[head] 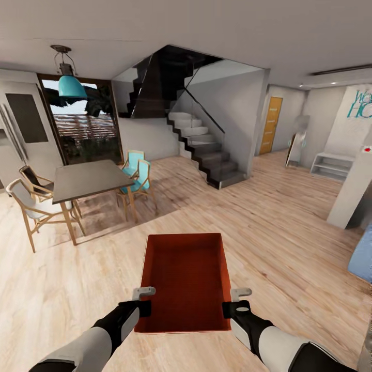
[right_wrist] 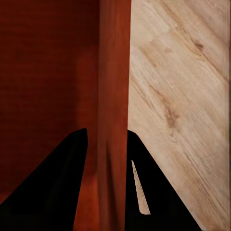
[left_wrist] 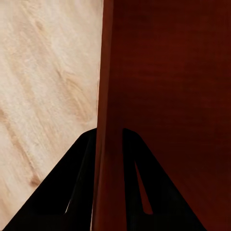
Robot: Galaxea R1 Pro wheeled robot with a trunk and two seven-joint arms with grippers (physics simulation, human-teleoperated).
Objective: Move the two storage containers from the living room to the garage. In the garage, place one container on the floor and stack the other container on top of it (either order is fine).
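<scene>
Both arms reach forward at the near edge of the head view, grey forearms with black wrists. Left gripper [head: 142,299] pinches the left side wall of the storage container [head: 186,279]; right gripper [head: 233,300] pinches the right side wall. Left wrist view: two black fingers [left_wrist: 62,192] straddle the orange-red wall, one outside, one inside, both against it. Right wrist view: same arrangement, fingers [right_wrist: 53,187] on either side of the wall, closed onto it.

Container: orange-red rectangular bin, no lid, held level above the wood plank floor [head: 268,222], at 6 o'clock in the head view, long axis pointing away from the robot. Interior is bare; floor and inner walls show plain red, nothing in it. Only one bin is seen.

Surroundings, head view: dining table [head: 88,178] with grey top at 9 o'clock, wood-framed chairs around it, two with teal cushions [head: 135,178] on its far side, one pale and one black on the left side. Teal pendant lamp [head: 71,85] hangs above, at 10 o'clock, before a dark-framed glass door [head: 85,124]. Staircase [head: 204,147] with grey steps at 12 o'clock. Orange door [head: 271,125] at 1 o'clock, low white shelf [head: 330,165] at 2 o'clock. Blue upholstery [head: 361,258] at the 3 o'clock edge.
</scene>
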